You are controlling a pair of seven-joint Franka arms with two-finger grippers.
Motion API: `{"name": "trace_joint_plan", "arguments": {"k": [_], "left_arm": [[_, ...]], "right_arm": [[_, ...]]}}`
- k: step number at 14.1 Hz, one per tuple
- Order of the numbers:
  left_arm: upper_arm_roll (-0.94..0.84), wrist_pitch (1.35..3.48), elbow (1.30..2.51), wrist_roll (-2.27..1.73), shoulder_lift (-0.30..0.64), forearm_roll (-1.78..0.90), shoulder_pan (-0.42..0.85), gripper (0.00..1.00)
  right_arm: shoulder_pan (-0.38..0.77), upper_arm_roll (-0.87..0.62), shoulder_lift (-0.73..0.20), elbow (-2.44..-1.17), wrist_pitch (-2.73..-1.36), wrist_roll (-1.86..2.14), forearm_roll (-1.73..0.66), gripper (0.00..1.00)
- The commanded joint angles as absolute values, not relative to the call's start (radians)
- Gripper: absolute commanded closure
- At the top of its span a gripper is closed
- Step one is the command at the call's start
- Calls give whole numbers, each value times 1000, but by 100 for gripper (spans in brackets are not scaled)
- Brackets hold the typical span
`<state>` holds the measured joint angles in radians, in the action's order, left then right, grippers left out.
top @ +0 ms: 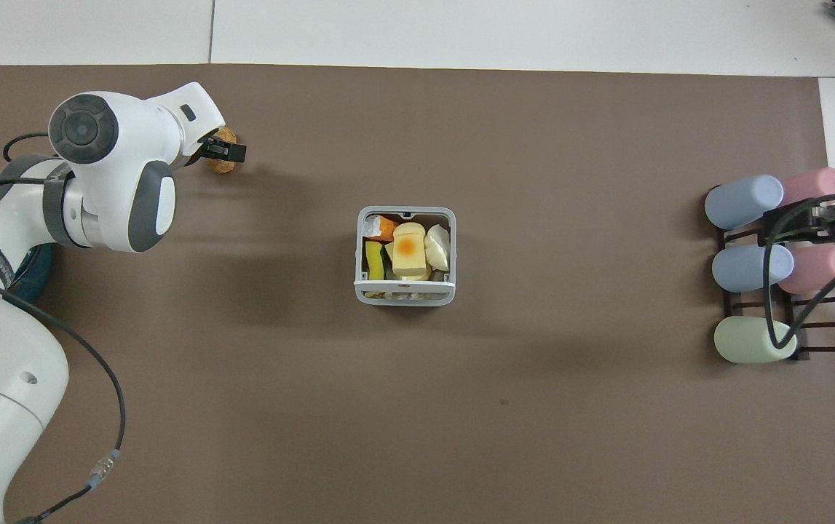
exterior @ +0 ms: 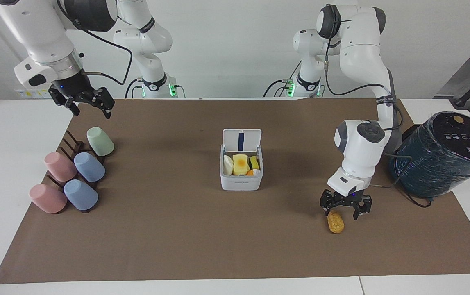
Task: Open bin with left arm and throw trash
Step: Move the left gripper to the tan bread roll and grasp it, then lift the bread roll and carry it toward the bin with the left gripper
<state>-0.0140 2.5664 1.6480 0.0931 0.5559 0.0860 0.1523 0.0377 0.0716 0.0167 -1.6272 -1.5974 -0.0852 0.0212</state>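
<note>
The white bin (exterior: pixel 241 182) stands mid-mat with its lid (exterior: pixel 241 140) tipped up. Inside it lie a pale yellow block with a browned spot (exterior: pixel 240 162), an orange wedge (top: pixel 382 228) and other food pieces. A bumpy brown oval piece of trash (exterior: pixel 336 224) lies on the mat toward the left arm's end, farther from the robots than the bin. My left gripper (exterior: pixel 342 211) is open and low over that oval's nearer end, with a fingertip on either side. In the overhead view the left gripper (top: pixel 226 151) covers the middle of the oval (top: pixel 222 167). My right gripper (exterior: pixel 89 107) waits open.
A dark rack with pastel cups (exterior: pixel 73 176) lying on it sits at the right arm's end of the brown mat (exterior: pixel 169 229), under the waiting right gripper. A large dark teal wrapped cylinder (exterior: pixel 439 157) stands at the left arm's end, close to the left arm's elbow.
</note>
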Motion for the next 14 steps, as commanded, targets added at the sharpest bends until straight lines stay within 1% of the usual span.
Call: {"name": "trace_joint_plan", "arguments": {"k": [1, 6, 9, 11, 13, 14], "left_arm": [[-21, 2651, 1709, 133, 549, 109, 140, 0], [-20, 2724, 1752, 132, 551, 109, 138, 0], [-21, 2740, 1750, 126, 555, 107, 140, 0], [-20, 2778, 1749, 118, 595, 106, 149, 0], [-20, 2793, 1741, 107, 609, 104, 149, 0], [-20, 2792, 1735, 107, 611, 103, 150, 3]], "right_arm": [[35, 71, 38, -1654, -1603, -86, 9, 0], [35, 71, 40, -1654, -1601, -86, 9, 0], [35, 71, 38, -1654, -1601, -86, 9, 0], [35, 71, 40, -1657, -1603, -86, 9, 0], [35, 71, 44, -1661, -1603, -87, 9, 0], [35, 71, 44, -1661, -1603, -86, 9, 0]]}}
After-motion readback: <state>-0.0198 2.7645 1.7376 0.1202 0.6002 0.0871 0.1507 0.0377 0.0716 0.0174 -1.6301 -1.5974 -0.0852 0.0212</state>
